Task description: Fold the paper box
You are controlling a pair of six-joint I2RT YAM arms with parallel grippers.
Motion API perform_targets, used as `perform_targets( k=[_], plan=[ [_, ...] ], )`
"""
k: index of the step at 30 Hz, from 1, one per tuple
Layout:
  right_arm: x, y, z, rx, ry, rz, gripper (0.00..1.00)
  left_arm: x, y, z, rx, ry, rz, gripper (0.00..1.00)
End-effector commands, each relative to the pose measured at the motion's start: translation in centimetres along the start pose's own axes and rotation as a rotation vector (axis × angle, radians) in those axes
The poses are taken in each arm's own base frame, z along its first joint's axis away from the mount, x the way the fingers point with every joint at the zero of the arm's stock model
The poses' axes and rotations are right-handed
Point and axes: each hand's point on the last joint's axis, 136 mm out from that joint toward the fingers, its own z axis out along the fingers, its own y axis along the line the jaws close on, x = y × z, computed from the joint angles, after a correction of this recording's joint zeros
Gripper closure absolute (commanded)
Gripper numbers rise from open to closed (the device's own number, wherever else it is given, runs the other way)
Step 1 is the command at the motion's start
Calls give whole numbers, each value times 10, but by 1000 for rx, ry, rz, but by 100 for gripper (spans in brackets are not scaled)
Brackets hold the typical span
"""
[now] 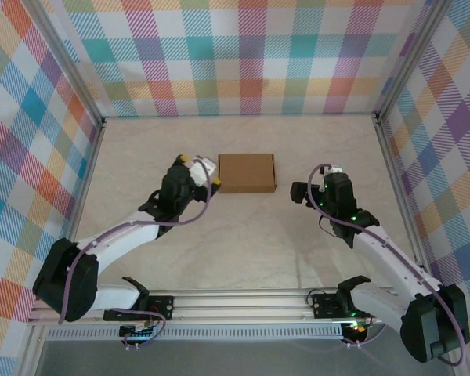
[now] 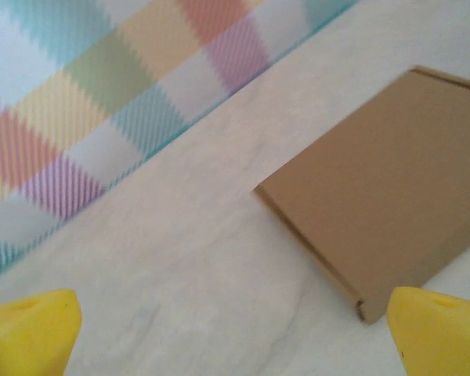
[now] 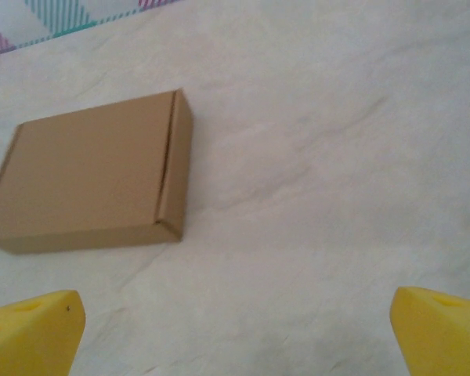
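Reading top view: left gripper centre-left, jaws spread wide, nothing held, just beside paper box. Box at frame centre, flat on table, looks closed up. Right gripper centre-right, jaws wide, empty, near box, not touching. Folding looks finished; next likely back both arms clear, check lid seated.

Pale marbled table, closed brown paper box lying flat on it
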Motion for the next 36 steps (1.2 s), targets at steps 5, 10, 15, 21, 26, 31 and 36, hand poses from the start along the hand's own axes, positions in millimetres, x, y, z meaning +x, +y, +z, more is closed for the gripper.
perform_targets(
  k=[5,10,15,21,26,31,36],
  plan=[
    [-21,-52,40,145,-194,-190,0,76,58,-8,-226,105,-324,0],
    [-12,-79,66,158,-222,-189,0,117,84,-4,-269,79,-456,0],
    [-9,-84,81,82,-219,-190,0,137,92,11,-269,85,-520,0],
    [-1,-92,87,48,-214,-153,0,166,95,28,-230,115,-605,0],
    [-2,-91,88,45,-218,-154,0,166,93,28,-239,115,-593,0],
    [-1,-92,87,47,-218,-155,0,166,93,28,-238,113,-592,0],
    [-1,-91,87,45,-219,-156,0,165,94,28,-239,112,-592,0]
  ],
)
